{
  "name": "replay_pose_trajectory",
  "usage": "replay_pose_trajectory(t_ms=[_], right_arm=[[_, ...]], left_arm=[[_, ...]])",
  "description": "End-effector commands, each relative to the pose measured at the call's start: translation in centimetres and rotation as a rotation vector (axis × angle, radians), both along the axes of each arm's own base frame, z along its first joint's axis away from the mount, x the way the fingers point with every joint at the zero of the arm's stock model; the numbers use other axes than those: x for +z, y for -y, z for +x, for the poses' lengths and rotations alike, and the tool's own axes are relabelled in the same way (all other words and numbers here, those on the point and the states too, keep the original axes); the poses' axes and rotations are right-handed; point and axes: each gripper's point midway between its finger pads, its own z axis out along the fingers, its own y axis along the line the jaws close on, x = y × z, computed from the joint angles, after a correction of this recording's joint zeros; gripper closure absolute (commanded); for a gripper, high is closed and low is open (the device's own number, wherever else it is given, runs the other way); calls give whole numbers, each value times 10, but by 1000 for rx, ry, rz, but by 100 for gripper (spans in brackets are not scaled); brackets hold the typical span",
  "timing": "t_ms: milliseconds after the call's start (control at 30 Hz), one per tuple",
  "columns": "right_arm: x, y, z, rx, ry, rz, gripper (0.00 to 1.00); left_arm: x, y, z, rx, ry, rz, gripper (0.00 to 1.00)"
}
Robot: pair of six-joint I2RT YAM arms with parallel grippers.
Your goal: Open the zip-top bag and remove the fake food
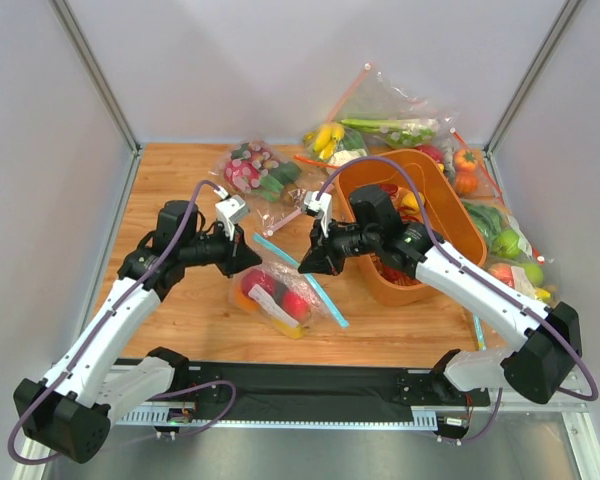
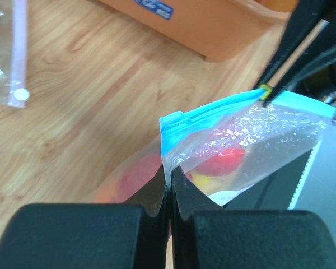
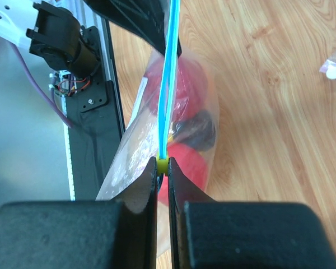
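Note:
The zip-top bag (image 1: pixel 276 297) lies between my two grippers, its teal zip strip (image 1: pixel 283 256) held up. Fake food shows through it: red, yellow and orange pieces (image 1: pixel 295 303). My left gripper (image 1: pixel 248 262) is shut on the bag's corner just below the strip's end (image 2: pixel 169 172). My right gripper (image 1: pixel 308 265) is shut on the small yellow-green slider (image 3: pixel 163 164) on the strip (image 3: pixel 169 73). The right wrist view shows red fruit (image 3: pixel 187 84) and a dark one (image 3: pixel 199 128) inside the bag. The left wrist view shows the right fingers (image 2: pixel 302 50) pinching the slider (image 2: pixel 265 89).
An orange bin (image 1: pixel 450 215) stands right of the bag, with the right arm over it. Other clear bags of toy food lie at the back (image 1: pixel 255 170), (image 1: pixel 380 125) and at the right edge (image 1: pixel 500 240). A pink-stripped bag (image 2: pixel 17 56) lies behind the teal-stripped one.

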Motion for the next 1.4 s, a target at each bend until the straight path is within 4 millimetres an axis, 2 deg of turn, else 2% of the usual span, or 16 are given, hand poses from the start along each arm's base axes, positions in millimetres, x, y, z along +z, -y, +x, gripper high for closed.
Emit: replay_pose_trajectory(t_ms=[0,200,400,633,900,1000,1033,1100,1133,1167,1267,1367], right_arm=[[3,17,-5,-51,-15,-37,100],[0,25,-7,-78,-39,-84,100],[5,32,-11,-101,-45,-99,100],[13,46,-22,-131,-56,-107,100],[3,61,-37,-159,-89,-136,100],[7,64,-41,-158,-83,-129,100],[10,64,-41,-159,-78,-125,100],[21,62,-37,-162,-59,-107,94],[26,61,-37,-160,-51,-98,89],[32,58,-34,-161,-37,-84,71],[60,50,-21,-175,31,-22,45],[86,38,-4,-191,104,44,36]], left_arm=[[8,-27,36,180,90,81,100],[4,-54,55,356,97,161,100],[6,-81,68,519,120,226,100],[0,-93,73,585,97,257,100],[-1,-103,77,639,88,270,100],[2,-96,75,596,100,245,100],[4,-86,71,536,104,216,100],[10,-74,66,464,133,167,100],[10,-61,58,380,135,133,100],[12,-56,54,343,139,114,100],[19,-37,38,219,154,38,100],[24,-27,28,146,157,-6,100]])
